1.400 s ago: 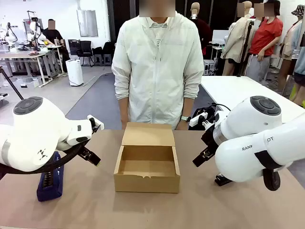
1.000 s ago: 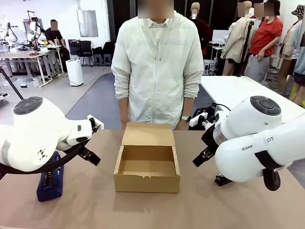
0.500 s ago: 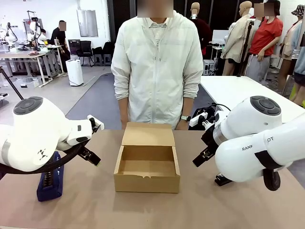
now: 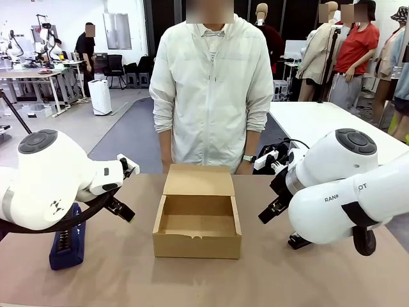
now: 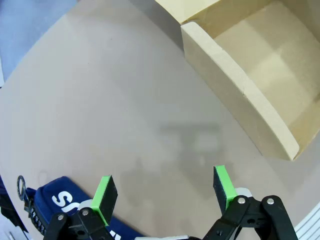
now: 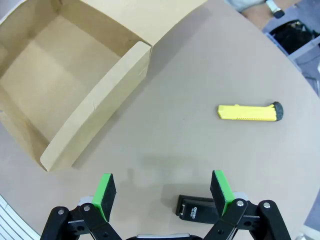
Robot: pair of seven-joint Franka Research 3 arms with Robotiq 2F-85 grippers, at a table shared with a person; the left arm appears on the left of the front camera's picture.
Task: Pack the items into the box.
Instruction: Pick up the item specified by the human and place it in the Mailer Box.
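Packing has not begun: the box (image 4: 197, 245) stands in the middle of the table (image 4: 192, 281), its lid flap folded back toward the far edge where the person (image 4: 211, 89) stands, and its inside is bare. The blue pouch (image 4: 67, 246) lies near the table's left edge, toward the near side, just below the left gripper (image 5: 164, 186), whose jaws stand wide and hold nothing. The right gripper (image 6: 163, 185) is likewise spread wide and empty, hanging over bare table on the box's right side. The yellow tool (image 6: 250, 112) lies flat toward the right edge, well apart from the box. The black stapler (image 6: 195, 206) sits just under the right gripper's fingers. The step in hand looks like the first reach. Next, either arm must drop onto its own item, the left on the pouch or the right past the stapler to the tool, close, and carry it over the box's wall.
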